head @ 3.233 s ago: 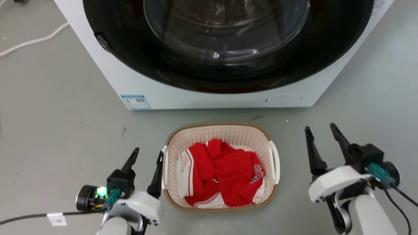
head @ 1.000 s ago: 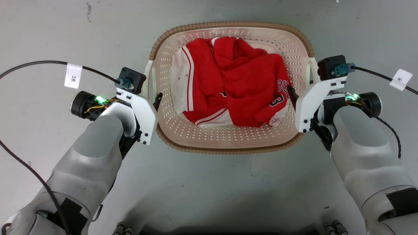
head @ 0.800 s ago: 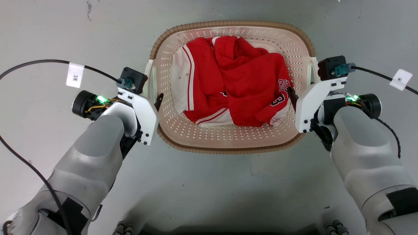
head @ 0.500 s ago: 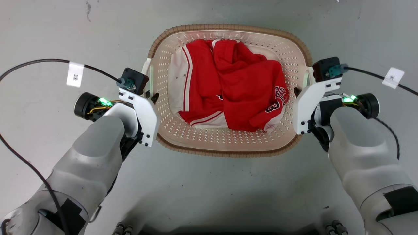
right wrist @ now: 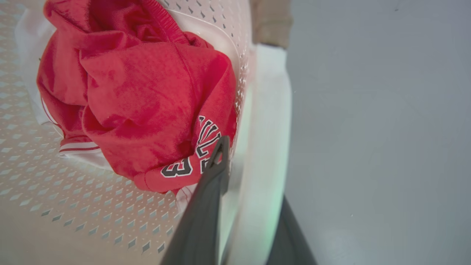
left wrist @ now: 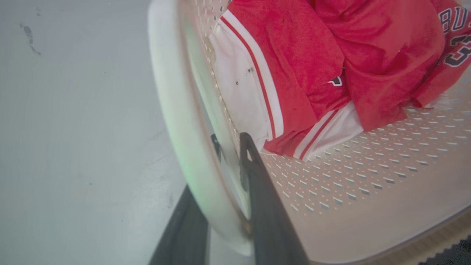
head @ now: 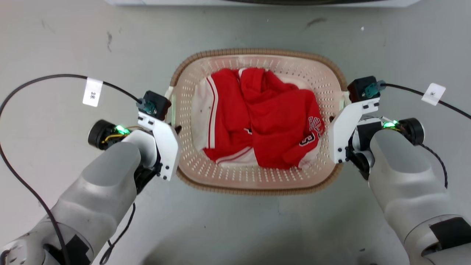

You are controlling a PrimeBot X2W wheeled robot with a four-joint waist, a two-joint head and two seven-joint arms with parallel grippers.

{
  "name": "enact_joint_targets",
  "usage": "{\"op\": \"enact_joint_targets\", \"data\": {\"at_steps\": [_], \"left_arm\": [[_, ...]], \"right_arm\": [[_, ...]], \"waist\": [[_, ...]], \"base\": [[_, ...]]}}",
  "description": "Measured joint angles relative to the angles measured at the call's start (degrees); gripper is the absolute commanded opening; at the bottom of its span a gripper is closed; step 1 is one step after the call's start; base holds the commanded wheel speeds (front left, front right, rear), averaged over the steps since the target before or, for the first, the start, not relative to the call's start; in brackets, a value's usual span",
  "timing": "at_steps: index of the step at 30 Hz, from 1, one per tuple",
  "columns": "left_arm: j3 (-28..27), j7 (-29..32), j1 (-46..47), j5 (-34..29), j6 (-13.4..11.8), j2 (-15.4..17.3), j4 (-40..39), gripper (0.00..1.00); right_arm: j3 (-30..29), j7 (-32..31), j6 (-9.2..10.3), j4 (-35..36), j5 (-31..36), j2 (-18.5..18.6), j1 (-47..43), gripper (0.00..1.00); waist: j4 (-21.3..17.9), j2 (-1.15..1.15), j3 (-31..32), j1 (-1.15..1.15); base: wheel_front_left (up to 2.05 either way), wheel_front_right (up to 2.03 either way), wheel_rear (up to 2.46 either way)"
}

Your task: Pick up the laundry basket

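- Cream basket (head: pixel 257 190), where?
- Between the two tools, over grey floor (head: pixel 55 44). Can't tell if it's touching the floor. Red jersey (head: pixel 272 121) heaped inside.
- Left tool (head: pixel 173 127)?
- Clamped on the left handle (left wrist: pixel 173 110). One finger (left wrist: pixel 257 184) is inside the perforated wall, the other outside, white handle pinched between.
- Right tool (head: pixel 334 118)?
- Same, gripping the right handle (right wrist: pixel 268 110). Inner finger (right wrist: pixel 209 191) is inside the basket, tip just beside the jersey's printed 3. Outer finger is on the floor side of the handle.
- Arms?
- Pale forearms come in from the bottom corners, tools angled down onto the handles.
- Anything beyond the tools?
- White washer edge (head: pixel 147 2) past the far rim, apart from the basket.
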State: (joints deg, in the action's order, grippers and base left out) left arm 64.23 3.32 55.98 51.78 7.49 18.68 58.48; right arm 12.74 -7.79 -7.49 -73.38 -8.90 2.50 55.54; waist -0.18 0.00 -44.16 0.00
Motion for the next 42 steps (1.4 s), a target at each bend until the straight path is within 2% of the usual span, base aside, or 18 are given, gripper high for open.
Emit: {"op": "enact_joint_targets", "data": {"at_steps": [11, 20, 33, 42], "left_arm": [[6.35, 7.57, -5.45, 8.17, -0.01, 2.74, -5.25, 0.00], [8.37, 14.78, -9.89, 13.05, -0.02, 6.14, -11.37, 0.00], [8.96, 24.68, -13.01, 14.62, -0.15, 10.94, -19.56, 0.00], [9.02, 28.59, -13.51, 15.46, -0.19, 11.51, -21.48, 0.00]], "right_arm": [[5.53, -9.50, -0.01, -0.10, -3.71, -0.09, -4.35, 0.00], [11.44, -16.86, -0.01, 1.00, -7.27, -0.14, -8.33, 0.00], [17.96, -25.20, 0.01, 3.85, -14.46, -0.14, -12.62, 0.00], [20.74, -28.60, 0.10, 4.19, -17.85, 0.09, -13.36, 0.00]], "waist": [[-1.09, 0.00, 11.23, 0.00], [-1.48, 0.00, 22.37, -0.01], [-1.81, 0.00, 34.32, -0.02], [-1.80, 0.00, 37.87, -0.01]], "base": [[0.00, 0.00, 0.00], [0.00, 0.00, 0.00], [0.00, 0.00, 0.00], [0.00, 0.00, 0.00]]}}
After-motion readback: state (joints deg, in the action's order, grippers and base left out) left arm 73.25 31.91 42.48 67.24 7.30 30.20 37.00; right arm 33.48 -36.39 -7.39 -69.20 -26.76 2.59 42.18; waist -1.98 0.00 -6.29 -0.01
